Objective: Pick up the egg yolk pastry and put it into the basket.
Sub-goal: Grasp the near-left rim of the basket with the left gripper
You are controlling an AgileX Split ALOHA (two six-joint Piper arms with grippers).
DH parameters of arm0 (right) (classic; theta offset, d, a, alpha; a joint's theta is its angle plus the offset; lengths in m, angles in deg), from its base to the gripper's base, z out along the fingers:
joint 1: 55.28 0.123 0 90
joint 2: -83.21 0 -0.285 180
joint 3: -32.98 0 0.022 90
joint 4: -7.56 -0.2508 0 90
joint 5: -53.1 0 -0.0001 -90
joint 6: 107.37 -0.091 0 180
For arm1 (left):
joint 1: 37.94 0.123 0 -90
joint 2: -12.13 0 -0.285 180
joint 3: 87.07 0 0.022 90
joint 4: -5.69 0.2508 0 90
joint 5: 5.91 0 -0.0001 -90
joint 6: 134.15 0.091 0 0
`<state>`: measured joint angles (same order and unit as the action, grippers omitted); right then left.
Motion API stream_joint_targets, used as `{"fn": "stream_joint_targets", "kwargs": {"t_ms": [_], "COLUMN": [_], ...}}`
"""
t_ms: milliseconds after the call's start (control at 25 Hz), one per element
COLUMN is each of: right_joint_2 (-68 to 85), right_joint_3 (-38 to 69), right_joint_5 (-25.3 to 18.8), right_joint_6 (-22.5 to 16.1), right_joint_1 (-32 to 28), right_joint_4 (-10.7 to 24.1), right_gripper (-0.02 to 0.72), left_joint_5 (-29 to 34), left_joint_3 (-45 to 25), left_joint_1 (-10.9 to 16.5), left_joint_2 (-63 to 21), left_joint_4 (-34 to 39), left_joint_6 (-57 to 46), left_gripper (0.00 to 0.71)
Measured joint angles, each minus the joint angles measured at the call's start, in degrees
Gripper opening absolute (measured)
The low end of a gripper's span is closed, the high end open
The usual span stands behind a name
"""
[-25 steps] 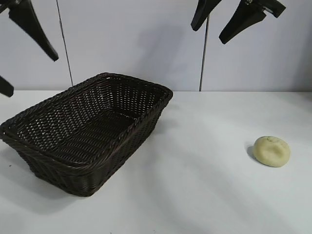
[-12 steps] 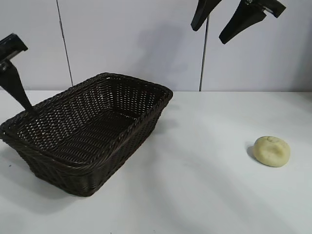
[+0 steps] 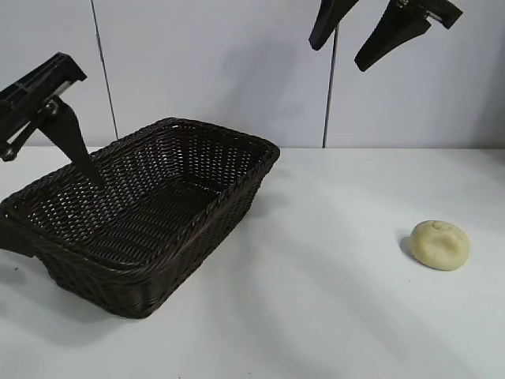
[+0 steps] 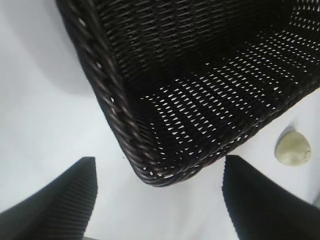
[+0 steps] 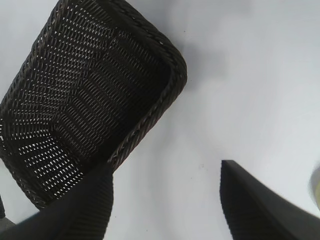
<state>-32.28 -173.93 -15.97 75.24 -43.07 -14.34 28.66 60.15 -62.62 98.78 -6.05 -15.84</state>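
One egg yolk pastry (image 3: 440, 245) lay near the worktop's (image 3: 331, 300) right edge, well below the raised right end effector (image 3: 371, 31), fingers apart. The left end effector (image 3: 43, 185), fingers apart, straddled the single wicker basket's (image 3: 197, 221) left corner.

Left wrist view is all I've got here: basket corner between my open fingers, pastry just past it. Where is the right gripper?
Observer: The right gripper hangs high above the table, open, between the basket and the egg yolk pastry in the exterior view.
Operator: Is anything in the basket?
Observer: No. The right wrist view shows its whole floor bare.
Operator: And where does my gripper sit?
Observer: The left gripper straddles the basket's left end; one finger is over the inside, the other low outside the wall.
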Motion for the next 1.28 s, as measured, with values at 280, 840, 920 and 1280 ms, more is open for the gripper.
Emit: {"fn": "stream_joint_targets", "kwargs": {"t_ms": [280, 840, 920, 1280], "right_joint_2": [0.0, 0.0, 0.0, 0.0], "right_joint_3": [0.0, 0.0, 0.0, 0.0], "right_joint_5": [-0.02, -0.02, -0.02, -0.02], "right_joint_6": [0.0, 0.0, 0.0, 0.0], "right_joint_1": [0.0, 0.0, 0.0, 0.0], "right_joint_4": [0.0, 0.0, 0.0, 0.0], "right_gripper": [0.454, 0.454, 0.454, 0.454], "left_joint_5": [-1.46, -7.64, -8.64, -12.18], "left_joint_3": [0.0, 0.0, 0.0, 0.0], "left_joint_1": [0.0, 0.0, 0.0, 0.0], "left_joint_2": [0.0, 8.6, 10.74, 15.97], "left_joint_4": [4.12, 4.61, 4.61, 4.61], "left_joint_6": [-3.91, -3.97, -3.97, -3.97], "left_gripper": [0.511, 0.511, 0.511, 0.509]}}
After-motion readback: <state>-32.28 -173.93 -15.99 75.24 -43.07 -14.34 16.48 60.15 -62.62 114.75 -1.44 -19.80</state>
